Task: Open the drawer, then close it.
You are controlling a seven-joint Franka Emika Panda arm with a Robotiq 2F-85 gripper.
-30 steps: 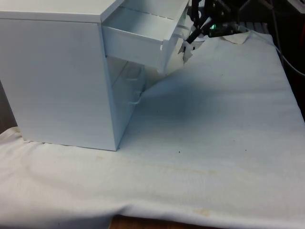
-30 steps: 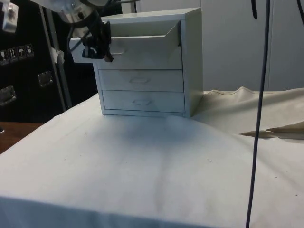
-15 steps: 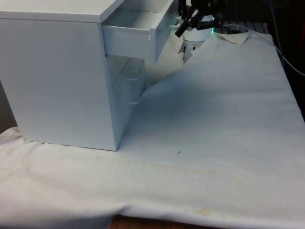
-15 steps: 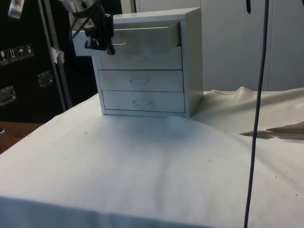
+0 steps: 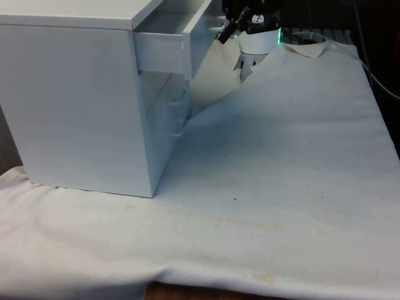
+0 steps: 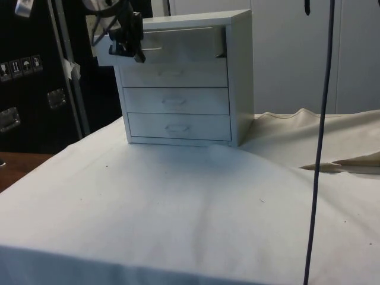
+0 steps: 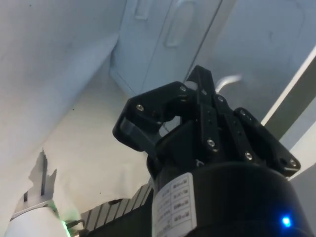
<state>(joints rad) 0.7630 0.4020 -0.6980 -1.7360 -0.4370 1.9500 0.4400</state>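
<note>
A white chest of drawers stands on the cloth, at the front view's left. Its top drawer sticks out partway, and its front panel juts past the chest in the side view. My black gripper is right at that front panel, also seen as the gripper from the side. In the wrist view the gripper has its fingers together, tips against the drawer front beside the silver handle.
The two lower drawers are shut. White cloth covers the table, with raised folds at the side view's right. A dark cable hangs down close to the side camera.
The top drawer has slid well back into the chest over the last second, and my gripper has moved along with its front panel towards the chest.
</note>
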